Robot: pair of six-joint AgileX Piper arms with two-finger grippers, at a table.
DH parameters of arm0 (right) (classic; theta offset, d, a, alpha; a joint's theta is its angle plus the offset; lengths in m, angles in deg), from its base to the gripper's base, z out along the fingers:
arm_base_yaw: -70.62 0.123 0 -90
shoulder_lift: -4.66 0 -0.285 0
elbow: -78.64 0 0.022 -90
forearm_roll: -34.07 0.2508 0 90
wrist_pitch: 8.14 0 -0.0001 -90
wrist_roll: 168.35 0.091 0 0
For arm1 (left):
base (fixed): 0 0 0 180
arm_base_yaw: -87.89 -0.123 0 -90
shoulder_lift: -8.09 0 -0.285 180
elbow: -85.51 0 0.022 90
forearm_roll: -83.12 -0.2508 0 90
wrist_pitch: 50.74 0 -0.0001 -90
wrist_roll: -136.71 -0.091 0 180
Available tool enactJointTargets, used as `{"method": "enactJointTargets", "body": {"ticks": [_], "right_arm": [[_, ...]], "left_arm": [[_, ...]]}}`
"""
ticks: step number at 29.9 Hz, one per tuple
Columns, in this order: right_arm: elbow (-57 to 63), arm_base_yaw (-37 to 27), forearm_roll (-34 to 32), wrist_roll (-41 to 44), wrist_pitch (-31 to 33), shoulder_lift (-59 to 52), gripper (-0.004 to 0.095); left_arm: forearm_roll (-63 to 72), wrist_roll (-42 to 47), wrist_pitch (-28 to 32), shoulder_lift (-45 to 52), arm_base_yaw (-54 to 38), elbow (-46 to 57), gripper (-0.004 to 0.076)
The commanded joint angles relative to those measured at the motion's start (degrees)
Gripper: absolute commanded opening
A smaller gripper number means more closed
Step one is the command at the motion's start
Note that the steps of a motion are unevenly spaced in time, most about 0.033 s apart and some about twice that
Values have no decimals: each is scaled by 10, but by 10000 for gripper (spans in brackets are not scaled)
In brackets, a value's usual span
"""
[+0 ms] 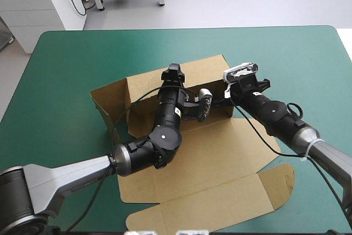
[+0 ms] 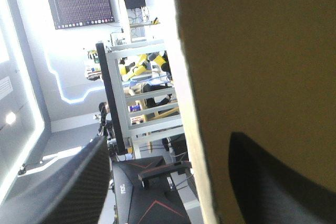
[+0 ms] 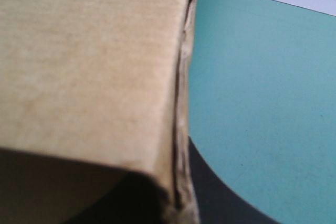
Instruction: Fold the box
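Note:
The brown box [image 1: 203,163] lies mid-table. Its back wall [image 1: 181,78] and a left side flap [image 1: 110,100] are raised, and the lid with a rounded tab [image 1: 281,184] lies flat toward the near edge. My left gripper [image 1: 174,72] sits at the top of the back wall. In the left wrist view the left gripper [image 2: 170,142] is open, one finger [image 2: 278,182] against the board [image 2: 262,51] and the other off it. My right gripper [image 1: 228,93] is at the wall's right end. In the right wrist view the right gripper [image 3: 173,190] is shut on the box's wall edge [image 3: 181,103].
Bare teal-green cover [image 1: 308,59] spreads to the right of the box and along the far edge. More bare cover [image 1: 49,81] lies to the left. A white cabinet [image 1: 38,4] stands beyond the table's far left corner.

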Motion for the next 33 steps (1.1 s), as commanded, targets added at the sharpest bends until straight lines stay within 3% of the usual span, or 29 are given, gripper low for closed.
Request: {"method": "enactJointTargets", "body": {"ticks": [1, 7, 11, 14, 18, 22, 27, 33], "right_arm": [[-46, -9, -9, -5, -17, -2, -21], [-84, -47, -8, -5, 31, 29, -21], [-96, -82, -8, -5, 87, 43, -21], [-98, -105, -8, -3, 133, 47, -20], [-98, -112, -11, 0, 168, 47, -21], [-98, -112, -23, 4, 183, 47, -21], [-98, -112, -30, 29, 189, 48, -19], [-98, -112, -74, 66, 197, 49, -19]], "left_arm": [[-30, 9, -69, 24, 28, -15, 463], [30, -13, -91, 29, 77, -15, 343], [153, -192, -73, 44, 98, -27, -4], [260, -308, -72, 55, 86, -57, 13], [522, -461, -72, 77, 24, -136, 13], [754, -587, -122, 93, -74, -235, 12], [906, -628, -187, 93, -223, -344, 12], [1106, -624, -209, 89, -454, -360, 12]]}}
